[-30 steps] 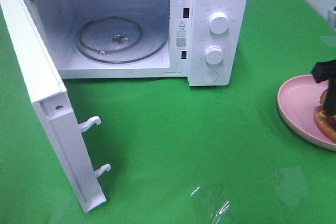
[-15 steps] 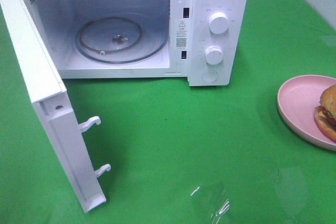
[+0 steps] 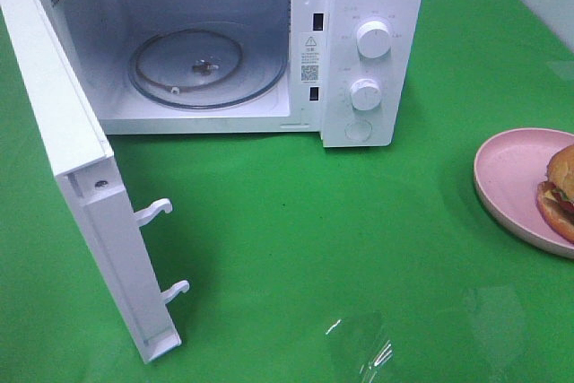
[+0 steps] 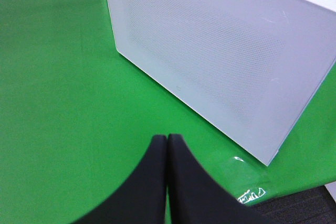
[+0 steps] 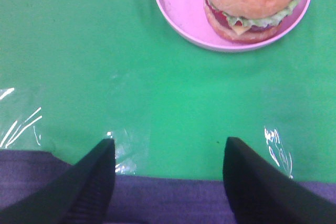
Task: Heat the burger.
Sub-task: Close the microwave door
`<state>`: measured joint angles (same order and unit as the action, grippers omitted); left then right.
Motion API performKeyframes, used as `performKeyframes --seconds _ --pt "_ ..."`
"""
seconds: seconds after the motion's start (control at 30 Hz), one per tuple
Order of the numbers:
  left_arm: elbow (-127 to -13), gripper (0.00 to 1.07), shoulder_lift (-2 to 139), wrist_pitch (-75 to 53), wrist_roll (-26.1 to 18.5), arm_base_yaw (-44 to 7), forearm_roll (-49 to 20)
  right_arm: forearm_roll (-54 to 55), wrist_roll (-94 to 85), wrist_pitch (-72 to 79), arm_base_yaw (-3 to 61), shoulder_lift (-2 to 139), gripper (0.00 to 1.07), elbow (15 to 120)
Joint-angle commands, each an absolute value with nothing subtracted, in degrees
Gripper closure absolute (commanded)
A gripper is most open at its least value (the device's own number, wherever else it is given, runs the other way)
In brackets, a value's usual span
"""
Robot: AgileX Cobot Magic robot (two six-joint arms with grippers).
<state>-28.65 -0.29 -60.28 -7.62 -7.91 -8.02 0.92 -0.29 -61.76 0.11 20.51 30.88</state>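
Note:
The burger (image 3: 561,193) lies on a pink plate (image 3: 511,177) at the right edge of the green table, cut off by the frame; the right wrist view shows it whole (image 5: 251,4) on the plate (image 5: 178,3). My right gripper (image 5: 167,153) is open and empty, well back from the plate over the table's edge. In its own view my left gripper (image 4: 167,142) is shut on nothing, just outside the open microwave door (image 4: 226,56). Neither gripper shows in the exterior high view. The white microwave (image 3: 359,42) stands open, its glass turntable (image 3: 206,67) bare.
The open door (image 3: 90,195) swings out toward the front left, with two latch hooks (image 3: 157,213) on its edge. Two knobs (image 3: 372,39) sit on the microwave's right panel. A green cloth (image 3: 314,248) covers the table, with shiny tape patches near its front edge.
One second ago a black gripper stood over the burger at the right edge of the exterior high view. It has withdrawn out of that view; the burger stays on the plate.

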Motion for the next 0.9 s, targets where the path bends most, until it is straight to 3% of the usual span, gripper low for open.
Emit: performKeyframes --seconds 0.03,0.43,0.9 --pt "-28.53 1.06 -1.6 -59.59 -7.56 -7.68 -8.08 1.2 -1.32 -59.82 -0.29 17.99 0.51 30.25" --pt "-30.37 1.06 5.39 -42.74 -7.56 -7.68 -10.37 3.09 -2.86 -57.52 -0.29 -1.89 0.51 28.71" --pt "-27.33 1.06 30.42 -26.36 -8.08 -7.68 -11.69 2.75 -2.46 -57.52 -0.29 -1.78 0.51 28.59"
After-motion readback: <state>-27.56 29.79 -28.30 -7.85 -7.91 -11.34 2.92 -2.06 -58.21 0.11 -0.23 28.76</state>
